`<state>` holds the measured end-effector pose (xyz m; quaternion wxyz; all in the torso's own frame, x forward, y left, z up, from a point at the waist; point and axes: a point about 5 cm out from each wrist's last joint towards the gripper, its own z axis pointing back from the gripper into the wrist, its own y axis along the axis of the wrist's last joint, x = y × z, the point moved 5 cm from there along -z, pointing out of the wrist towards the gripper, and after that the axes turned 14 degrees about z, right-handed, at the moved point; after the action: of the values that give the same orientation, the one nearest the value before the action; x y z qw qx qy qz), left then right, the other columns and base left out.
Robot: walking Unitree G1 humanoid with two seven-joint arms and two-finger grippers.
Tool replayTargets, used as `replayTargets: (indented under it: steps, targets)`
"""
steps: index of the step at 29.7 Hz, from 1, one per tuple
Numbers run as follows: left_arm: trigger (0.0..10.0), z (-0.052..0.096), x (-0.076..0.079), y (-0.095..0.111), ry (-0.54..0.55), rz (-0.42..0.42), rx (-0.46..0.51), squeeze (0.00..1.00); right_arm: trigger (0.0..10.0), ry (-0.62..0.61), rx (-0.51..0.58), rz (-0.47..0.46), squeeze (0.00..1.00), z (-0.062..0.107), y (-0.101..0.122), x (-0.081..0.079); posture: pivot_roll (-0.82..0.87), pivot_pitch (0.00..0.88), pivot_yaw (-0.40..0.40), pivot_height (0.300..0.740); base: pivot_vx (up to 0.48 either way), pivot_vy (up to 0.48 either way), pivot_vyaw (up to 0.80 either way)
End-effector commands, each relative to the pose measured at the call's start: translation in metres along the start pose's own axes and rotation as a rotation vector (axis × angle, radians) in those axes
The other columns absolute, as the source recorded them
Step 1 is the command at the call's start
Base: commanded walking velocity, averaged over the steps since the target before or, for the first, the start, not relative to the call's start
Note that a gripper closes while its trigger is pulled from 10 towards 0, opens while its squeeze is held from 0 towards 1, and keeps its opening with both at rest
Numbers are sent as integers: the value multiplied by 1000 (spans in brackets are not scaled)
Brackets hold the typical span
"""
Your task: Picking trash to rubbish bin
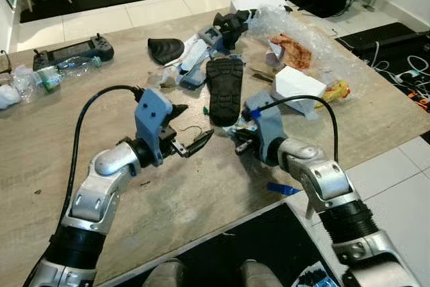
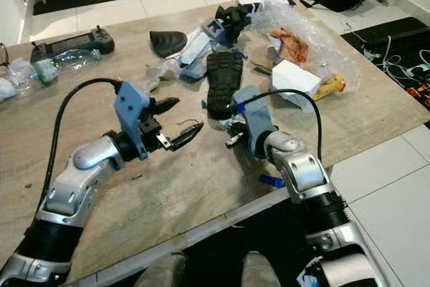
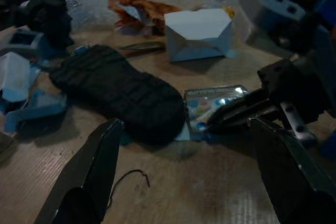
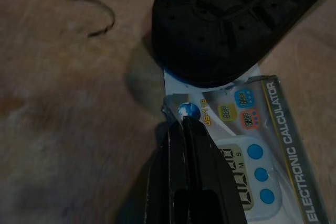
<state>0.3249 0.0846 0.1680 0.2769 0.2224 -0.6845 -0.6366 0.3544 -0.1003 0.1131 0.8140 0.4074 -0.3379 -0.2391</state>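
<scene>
Calculator package, pinched at its corner on the table.
Right gripper (image 4: 185, 129) closed on calculator package (image 4: 252, 150), beside black insole (image 1: 225, 89); left gripper (image 1: 191, 132) open, just left.

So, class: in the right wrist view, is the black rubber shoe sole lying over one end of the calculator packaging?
Yes: the black rubber shoe sole overlaps the far end of the electronic calculator blister pack, which the right gripper pinches at its corner.

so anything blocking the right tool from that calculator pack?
Nothing between them: the right tool is already shut on the calculator pack at its corner. But the black shoe sole overlaps the pack's far end, so it may drag on lifting. The left tool hovers open nearby.
</scene>
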Motion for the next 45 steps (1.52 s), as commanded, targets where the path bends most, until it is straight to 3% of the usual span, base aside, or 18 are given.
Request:
replayTargets:
  steps: [1, 8, 18, 19, 20, 24, 25, 29, 32, 35, 37, 38, 39, 40, 41, 42, 43, 45]
  targets:
    - [10000, -3, 3, -3, -13, 2, -6, 0, 0, 82, 31, -103, 0, 2, 0, -15, -62, 63, 4, 740, 0, 0, 0]
    - [10000, -7, 6, -8, -54, -5, -32, 0, 0, 234, 402, -557, 0, 23, 60, -12, -63, 28, 13, 740, 0, 0, 0]
    - [10000, -8, 9, -8, -50, 19, -13, 0, 0, 198, 569, -877, 0, 38, 69, 17, -59, 24, 20, 740, 0, 0, 0]
    - [10000, -8, 9, -8, -50, 19, -13, 0, 0, 198, 569, -877, 0, 38, 69, 17, -59, 24, 20, 740, 0, 0, 0]
    - [10000, -8, 10, -11, -52, 21, -20, 0, 0, 70, 359, -646, 0, 32, 44, 15, -65, 31, 32, 740, 0, 0, 0]
    - [10000, -9, 12, -12, -66, 21, -25, 0, 0, -54, 50, -212, 0, 30, 5, 13, -71, 35, 42, 740, 0, 0, 0]
    - [10000, -11, 12, -11, -71, 17, -25, 0, 0, -96, -31, -30, 0, 33, -6, 18, -80, 34, 48, 740, 0, 0, 0]
    - [10000, -13, 11, -12, -77, 5, -31, 0, 0, -77, -29, -48, 0, 36, -7, 15, -84, 34, 53, 740, 0, 0, 0]
    - [10000, -14, 11, -10, -77, 11, -26, 0, 0, -42, 68, -285, 0, 36, 5, 12, -83, 29, 55, 740, 0, 0, 0]
    - [10000, -14, 11, -10, -82, 14, -25, 0, 0, 34, 379, -714, 0, 44, 47, 21, -78, 19, 55, 740, 0, 0, 0]
    - [10000, -15, 10, -7, -77, 21, -14, 0, 0, 28, 503, -864, 0, 48, 57, 34, -73, 16, 54, 740, 0, 0, 0]
    - [10000, -15, 9, -6, -75, 22, -11, 0, 0, -38, 523, -866, 0, 49, 57, 45, -72, 16, 55, 740, 0, 0, 0]
    - [10000, -15, 8, -5, -73, 16, -8, 0, 0, -218, 458, -666, 0, 50, 50, 61, -74, 17, 56, 740, 0, 0, 0]
    - [10000, -15, 8, -5, -73, 16, -8, 0, 0, -218, 458, -666, 0, 50, 50, 61, -74, 17, 56, 740, 0, 0, 0]
    - [10000, -15, 8, -6, -74, 16, -8, 0, 0, -285, 415, -496, 0, 51, 50, 64, -77, 17, 56, 740, 0, 0, 0]
    - [10000, -15, 8, -6, -74, 16, -8, 0, 0, -285, 415, -496, 0, 51, 50, 64, -77, 17, 56, 740, 0, 0, 0]
    - [10000, -15, 9, -6, -75, 17, -8, 0, 0, -318, 406, -382, 0, 52, 53, 65, -76, 18, 55, 740, 0, 0, 0]
    - [10000, -15, 9, -7, -77, 17, -9, 0, 0, -341, 420, -317, 0, 54, 58, 66, -75, 18, 54, 740, 0, 0, 0]
